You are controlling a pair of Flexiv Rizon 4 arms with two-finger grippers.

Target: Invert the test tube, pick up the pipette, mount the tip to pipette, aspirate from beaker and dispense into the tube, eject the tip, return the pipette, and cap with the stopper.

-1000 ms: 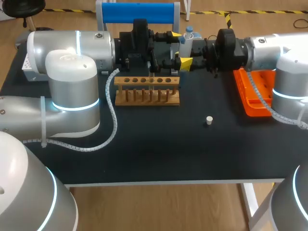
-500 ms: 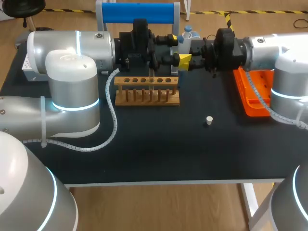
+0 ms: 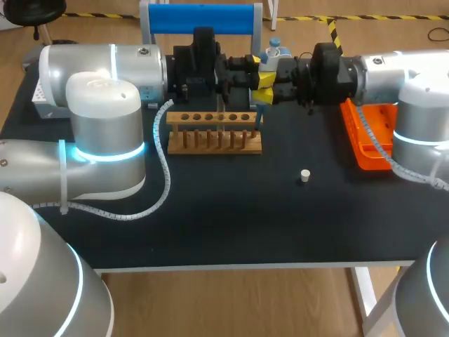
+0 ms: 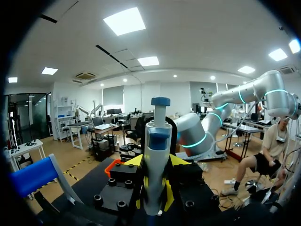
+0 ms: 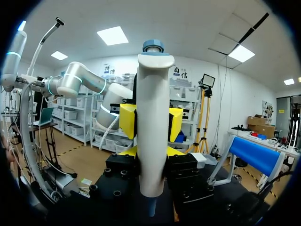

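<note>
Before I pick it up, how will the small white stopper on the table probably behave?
The stopper looks tiny compared with the rack, so it is probably very light. It seems round and stands on end; a nudge might tip it and let it roll.

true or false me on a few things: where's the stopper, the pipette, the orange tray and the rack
1. The small white stopper lies on the black tabletop, apart from the wooden test tube rack. True.
2. The white pipette with a blue cap lies flat on the tabletop. False: it stands upright, off the table, behind the rack.
3. The orange plastic tray sits on the robot's left side. False: it is on the right side, under the right arm.
4. The rack stands nearer the table's front edge than the pipette does. True.
</note>
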